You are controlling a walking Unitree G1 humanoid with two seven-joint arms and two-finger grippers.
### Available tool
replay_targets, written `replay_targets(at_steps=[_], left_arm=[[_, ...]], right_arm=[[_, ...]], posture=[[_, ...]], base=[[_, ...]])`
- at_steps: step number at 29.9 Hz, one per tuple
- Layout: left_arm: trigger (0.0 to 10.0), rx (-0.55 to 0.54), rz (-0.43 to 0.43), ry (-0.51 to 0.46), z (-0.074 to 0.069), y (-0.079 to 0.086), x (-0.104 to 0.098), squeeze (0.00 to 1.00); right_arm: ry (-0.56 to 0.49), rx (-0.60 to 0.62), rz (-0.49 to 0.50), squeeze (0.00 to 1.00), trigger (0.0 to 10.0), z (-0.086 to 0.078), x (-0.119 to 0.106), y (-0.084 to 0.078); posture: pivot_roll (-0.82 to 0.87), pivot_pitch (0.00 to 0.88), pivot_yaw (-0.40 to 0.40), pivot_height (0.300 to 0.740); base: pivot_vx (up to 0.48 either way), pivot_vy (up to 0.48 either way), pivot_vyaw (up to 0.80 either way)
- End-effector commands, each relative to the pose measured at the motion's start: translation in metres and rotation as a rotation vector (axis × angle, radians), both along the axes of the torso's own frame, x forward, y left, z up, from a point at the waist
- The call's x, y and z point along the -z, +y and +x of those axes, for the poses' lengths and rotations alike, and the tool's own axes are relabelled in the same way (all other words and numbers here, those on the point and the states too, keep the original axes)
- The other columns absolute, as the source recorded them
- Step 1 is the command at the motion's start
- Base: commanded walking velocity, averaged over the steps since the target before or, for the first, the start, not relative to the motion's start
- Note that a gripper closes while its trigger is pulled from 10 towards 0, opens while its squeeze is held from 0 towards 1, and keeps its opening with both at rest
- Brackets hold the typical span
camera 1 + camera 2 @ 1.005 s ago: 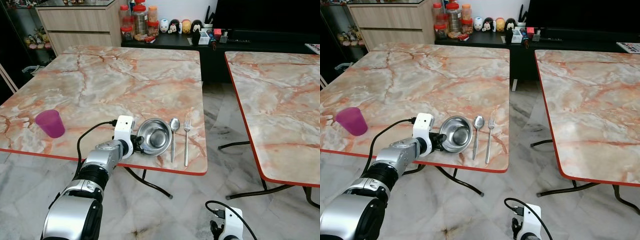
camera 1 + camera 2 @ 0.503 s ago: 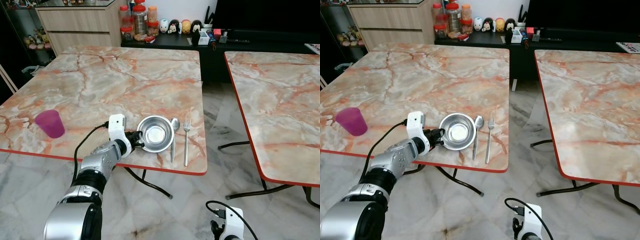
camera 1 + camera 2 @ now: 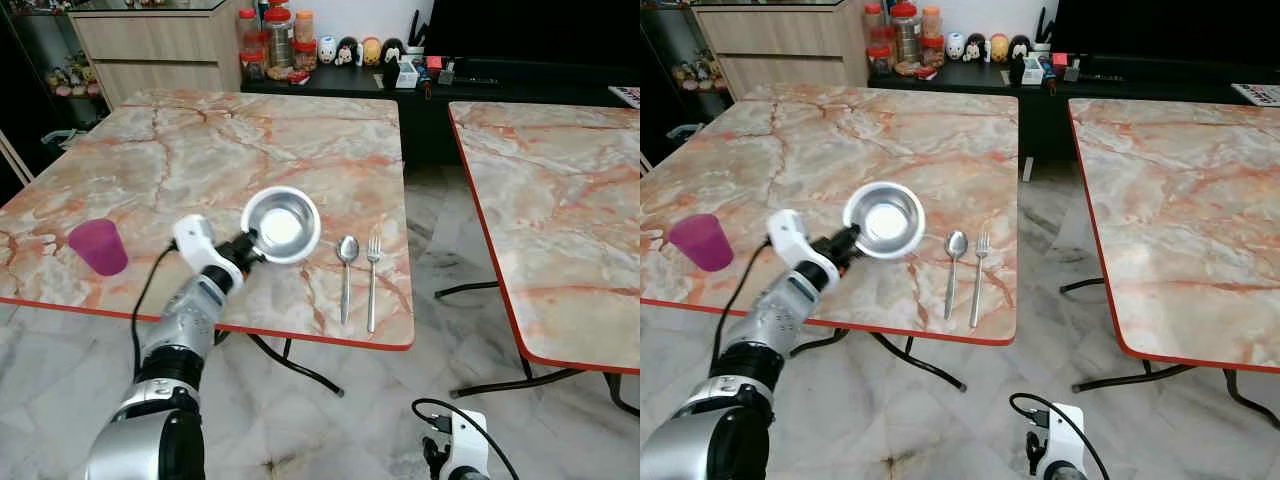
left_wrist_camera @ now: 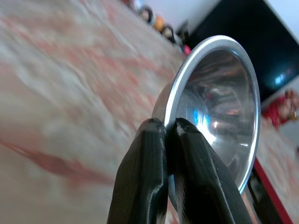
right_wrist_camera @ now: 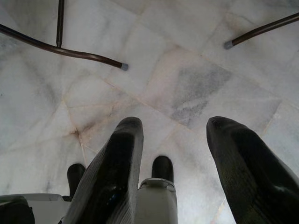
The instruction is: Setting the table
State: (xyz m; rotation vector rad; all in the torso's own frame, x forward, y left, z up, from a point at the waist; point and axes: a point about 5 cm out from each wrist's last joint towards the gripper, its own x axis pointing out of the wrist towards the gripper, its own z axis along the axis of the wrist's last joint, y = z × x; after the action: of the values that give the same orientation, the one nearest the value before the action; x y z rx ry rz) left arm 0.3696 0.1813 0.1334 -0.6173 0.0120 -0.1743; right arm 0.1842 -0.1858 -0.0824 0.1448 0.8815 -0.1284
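**A:** Marble-patterned table [image 3: 200, 150] with the red edge carried everything. Going left to right, what lay around the working arm?

**B:** Off to the left gripper's [image 3: 250, 243] outer side a translucent purple plastic cup [image 3: 98, 246] stood upright, well apart from it. The gripper itself hung above the tabletop near the front edge, its two black fingers [image 4: 145, 172] pinched tight on the rim of the round stainless steel bowl [image 3: 281, 224].

**A:** And the bowl relative to those fingers?

**B:** It jutted out beyond the fingertips, tilted up on edge with its hollow facing the head camera, clear of the marble. Past the bowl, on the side away from the gripper, a long steel spoon [image 3: 346, 275] and a steel fork [image 3: 372, 277] lay flat, side by side, just apart from each other.

**A:** How should that step have been handled?

**B:** My judgement: a rim pinch on a smooth, tilted bowl could slip or swing, so the wrist needed to level it and lower it gently, leaving space beside the spoon rather than on top of it.

**A:** The other arm?

**B:** The right gripper [image 5: 170, 149] hung idle over the pale floor tiles [image 5: 196, 84], fingers spread and holding nothing.
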Motion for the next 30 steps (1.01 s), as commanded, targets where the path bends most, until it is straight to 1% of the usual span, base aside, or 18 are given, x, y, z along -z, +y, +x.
replay_targets(at_steps=[1, 2, 3, 5, 9, 10, 11, 15, 16, 17, 19, 21, 24, 25, 26, 28, 29, 30], left_arm=[[10.0, -0.07, -0.005, -0.035, -0.004, 0.016, -0.003, 0.0], [10.0, -0.109, -0.002, -0.037, -0.007, 0.025, -0.002, 0.0], [10.0, -0.189, -0.006, -0.047, -0.017, 0.045, 0.002, 0.0], [10.0, -0.233, -0.012, -0.056, -0.024, 0.058, 0.005, 0.0], [10.0, -0.256, 0.048, -0.057, -0.044, 0.083, 0.014, 0.0], [10.0, -0.247, 0.061, -0.061, -0.052, 0.091, 0.016, 0.0], [10.0, -0.24, 0.081, -0.069, -0.064, 0.101, 0.018, 0.0], [10.0, -0.259, 0.116, -0.072, -0.084, 0.121, 0.019, 0.0], [10.0, -0.259, 0.116, -0.072, -0.084, 0.121, 0.019, 0.0], [10.0, -0.265, 0.126, -0.074, -0.093, 0.128, 0.019, 0.0], [10.0, -0.261, 0.141, -0.072, -0.102, 0.135, 0.019, 0.0], [10.0, -0.263, 0.177, -0.061, -0.113, 0.144, 0.02, 0.0], [10.0, -0.283, 0.184, -0.048, -0.121, 0.152, 0.02, 0.0], [10.0, -0.283, 0.184, -0.048, -0.121, 0.152, 0.02, 0.0], [10.0, -0.305, 0.203, -0.032, -0.126, 0.158, 0.021, 0.0], [10.0, -0.388, 0.267, 0.036, -0.141, 0.179, 0.03, 0.0], [10.0, -0.388, 0.267, 0.036, -0.141, 0.179, 0.03, 0.0], [10.0, -0.43, 0.273, 0.051, -0.146, 0.186, 0.034, 0.0]], right_arm=[[-0.002, -0.004, 0.003, 0.0, 10.0, 0.002, -0.001, 0.002], [-0.003, -0.005, 0.004, 0.0, 10.0, 0.002, -0.001, 0.002], [-0.008, -0.002, 0.005, 0.0, 10.0, 0.002, -0.001, 0.003], [-0.013, 0.004, 0.006, 0.0, 10.0, 0.003, -0.001, 0.003], [-0.018, 0.007, 0.006, 0.0, 10.0, 0.003, -0.001, 0.003], [-0.019, 0.007, 0.006, 0.0, 10.0, 0.003, -0.001, 0.004], [-0.019, 0.005, 0.006, 0.0, 10.0, 0.003, -0.001, 0.004], [-0.018, 0.002, 0.006, 0.0, 10.0, 0.002, -0.001, 0.004], [-0.018, 0.002, 0.006, 0.0, 10.0, 0.002, -0.001, 0.004], [-0.017, 0.0, 0.006, 0.0, 10.0, 0.002, -0.001, 0.004], [-0.017, -0.002, 0.007, 0.0, 10.0, 0.002, -0.001, 0.004], [-0.018, -0.003, 0.008, 0.0, 10.0, 0.002, -0.001, 0.005], [-0.018, -0.005, 0.007, 0.0, 10.0, 0.002, -0.001, 0.005], [-0.018, -0.005, 0.007, 0.0, 10.0, 0.002, -0.001, 0.005], [-0.018, -0.004, 0.008, 0.0, 10.0, 0.002, -0.001, 0.005], [-0.016, -0.002, 0.007, 0.0, 10.0, 0.001, -0.001, 0.004], [-0.016, -0.002, 0.007, 0.0, 10.0, 0.001, -0.001, 0.004], [-0.014, -0.002, 0.006, 0.0, 10.0, 0.001, 0.0, 0.003]], posture=[[0.07, 0.0, -0.026, 0.725], [0.07, 0.0, -0.025, 0.725], [0.07, 0.0, -0.023, 0.725], [0.07, 0.0, -0.021, 0.725], [0.08, 0.0, -0.021, 0.725], [0.09, 0.0, -0.027, 0.725], [0.1, 0.0, -0.028, 0.725], [0.11, 0.0, -0.036, 0.725], [0.11, 0.0, -0.036, 0.725], [0.12, 0.0, -0.039, 0.725], [0.12, 0.0, -0.04, 0.725], [0.13, 0.0, -0.042, 0.725], [0.13, 0.0, -0.042, 0.725], [0.13, 0.0, -0.042, 0.725], [0.13, 0.0, -0.042, 0.725], [0.13, 0.0, -0.043, 0.725], [0.13, 0.0, -0.043, 0.725], [0.12, 0.0, -0.043, 0.725]], base=[[0.0, 0.0, 0.0], [0.0, 0.0, 0.0], [0.0, 0.0, 0.0], [0.0, 0.0, 0.0], [0.0, 0.0, 0.0], [0.0, 0.0, 0.0], [0.0, 0.0, 0.0], [0.0, 0.0, 0.0], [0.0, 0.0, 0.0], [0.0, 0.0, 0.0], [0.0, 0.0, 0.0], [0.0, 0.0, 0.0], [0.0, 0.0, 0.0], [0.0, 0.0, 0.0], [0.0, 0.0, 0.0], [0.0, 0.0, 0.0], [0.0, 0.0, 0.0], [0.0, 0.0, 0.0]])
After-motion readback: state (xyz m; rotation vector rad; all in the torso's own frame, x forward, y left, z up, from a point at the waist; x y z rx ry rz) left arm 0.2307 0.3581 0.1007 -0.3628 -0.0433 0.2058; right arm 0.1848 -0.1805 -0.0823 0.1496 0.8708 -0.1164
